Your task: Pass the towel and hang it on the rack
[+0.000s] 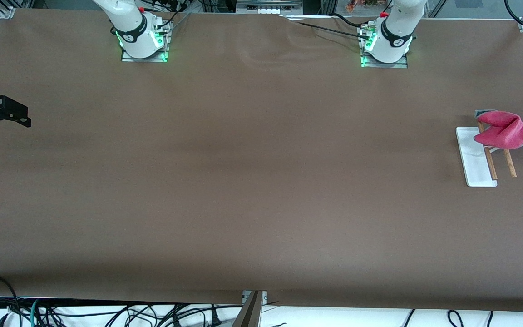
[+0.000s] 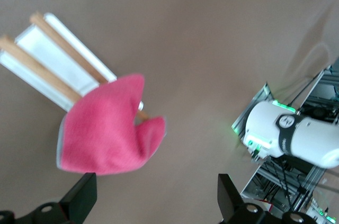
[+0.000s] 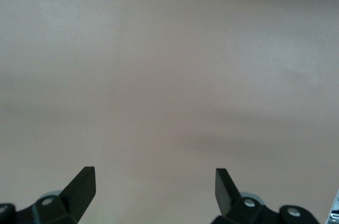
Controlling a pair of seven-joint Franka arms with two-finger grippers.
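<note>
The pink-red towel (image 1: 504, 130) hangs draped over the two wooden rods of the rack (image 1: 476, 159) at the left arm's end of the table, covering the rod ends farther from the front camera. A grey edge shows at its top. In the left wrist view the towel (image 2: 106, 134) and the rack (image 2: 55, 60) lie below my left gripper (image 2: 156, 197), which is open, empty and up in the air beside the towel, not touching it. My right gripper (image 3: 153, 189) is open and empty over bare table; it shows in the front view (image 1: 12, 112) at the right arm's end.
The brown table cover (image 1: 261, 181) spreads between the arms. The two arm bases (image 1: 143, 36) (image 1: 386, 43) stand along the table's edge farthest from the front camera. The left arm's base also shows in the left wrist view (image 2: 286, 134).
</note>
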